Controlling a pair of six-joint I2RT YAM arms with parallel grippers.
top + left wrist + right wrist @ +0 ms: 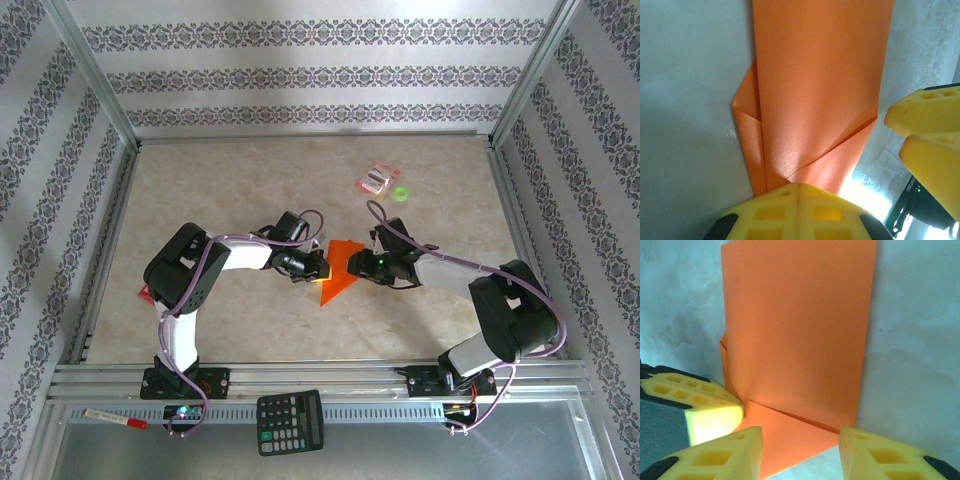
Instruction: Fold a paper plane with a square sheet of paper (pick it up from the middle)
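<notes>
- Black calculator (290, 421) and a red-capped white marker (115, 418) lie on the metal rail at the near edge, apart from the work.
- Yellow-padded left gripper (797, 187) is pressed together on the bright orange sheet of paper (340, 270), pinching it at mid-table.
- Facing it, the right gripper (801, 435) stands spread, its pads either side of the sheet's lower corner and not clamped on it.
- Between the two, the orange sheet of paper is no longer a flat square. The wrist views show layers lying over one another, a diagonal crease across the lower part and a small flap sticking out at one side. From above it reads as a broad pointed wedge.
- By my reading the early folds are made, but the slim dart with a long centre ridge is not there yet. Narrowing folds, the centre fold and the wings look left to do.
- Farther back, a small pink-red packet (380, 178) and a green ring (401, 193) sit well apart from the paper.
</notes>
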